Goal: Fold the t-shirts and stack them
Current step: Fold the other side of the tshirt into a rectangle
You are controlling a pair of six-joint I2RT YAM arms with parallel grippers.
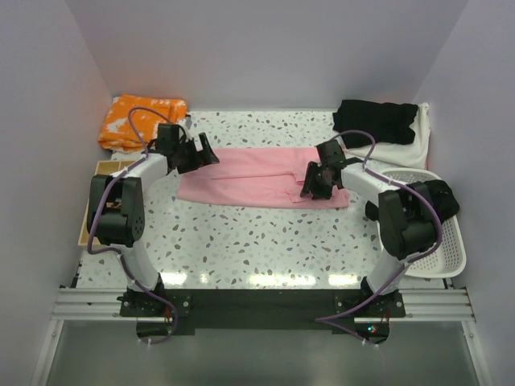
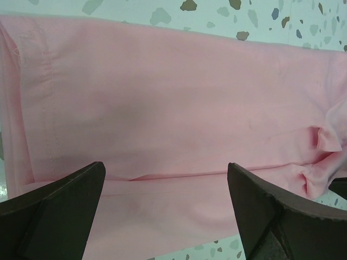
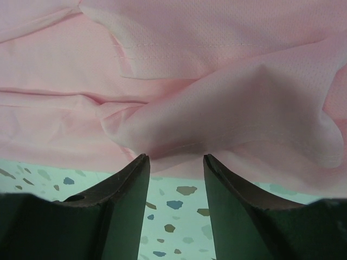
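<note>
The light pink t-shirt (image 1: 249,177) lies folded into a long strip across the middle of the table. My left gripper (image 1: 207,153) hovers over its left end, jaws wide open and empty; the left wrist view shows pink fabric (image 2: 179,108) between the fingers (image 2: 70,195). My right gripper (image 1: 311,183) is at the shirt's right part, open with a narrow gap (image 3: 174,157), its tips at the edge of a raised pink fold (image 3: 227,114) without pinching it. A black t-shirt (image 1: 376,121) lies on an off-white one (image 1: 410,149) at the back right.
An orange patterned cloth (image 1: 141,119) lies at the back left. A wooden tray (image 1: 90,209) sits at the left edge. A white basket (image 1: 442,249) holding a dark item (image 1: 438,199) stands at the right. Speckled tabletop (image 1: 257,241) lies in front of the shirt.
</note>
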